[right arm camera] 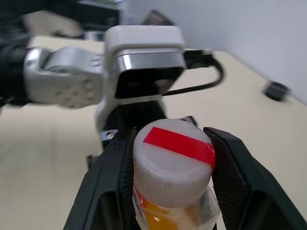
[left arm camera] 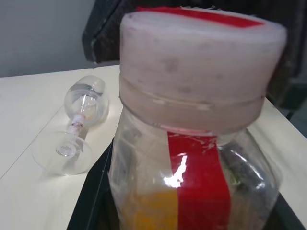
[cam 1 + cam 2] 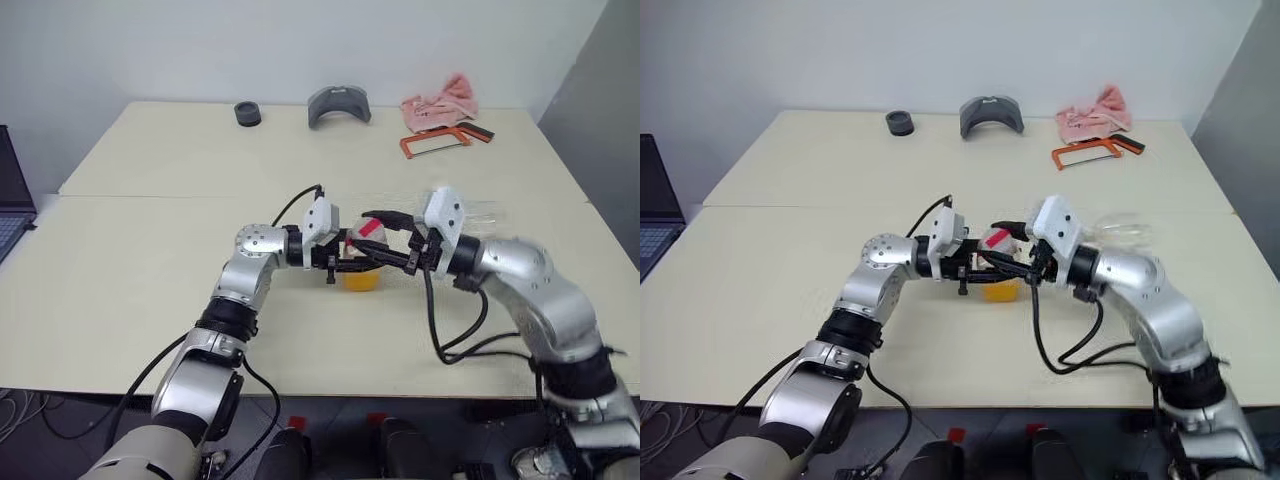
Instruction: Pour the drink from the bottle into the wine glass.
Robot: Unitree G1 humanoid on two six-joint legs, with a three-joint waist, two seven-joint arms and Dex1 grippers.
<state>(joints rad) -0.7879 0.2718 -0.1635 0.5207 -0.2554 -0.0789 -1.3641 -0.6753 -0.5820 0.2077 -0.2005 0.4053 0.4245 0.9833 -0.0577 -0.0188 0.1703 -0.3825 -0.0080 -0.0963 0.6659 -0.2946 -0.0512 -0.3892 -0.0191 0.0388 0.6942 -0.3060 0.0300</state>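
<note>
The left gripper point(image 3: 345, 263) is clamped on the body of the small clear plastic bottle point(image 2: 192, 158), holding it upright above the cream table point(image 3: 150, 250). The right gripper point(image 1: 172, 158) sets its black fingers point(image 1: 230, 167) on either side of the white-and-red cap point(image 1: 171, 155), touching or nearly so; whether they grip cannot be told. The bright orange drink point(image 3: 361, 277) fills only the bottle's lower part, so the load is judged light, the thin wall yielding if squeezed. The clear stemmed wine glass point(image 2: 79, 127) lies on its side on the table just beyond the right arm; fragile and prone to roll, it is best taken by the stem and stood upright.
</note>
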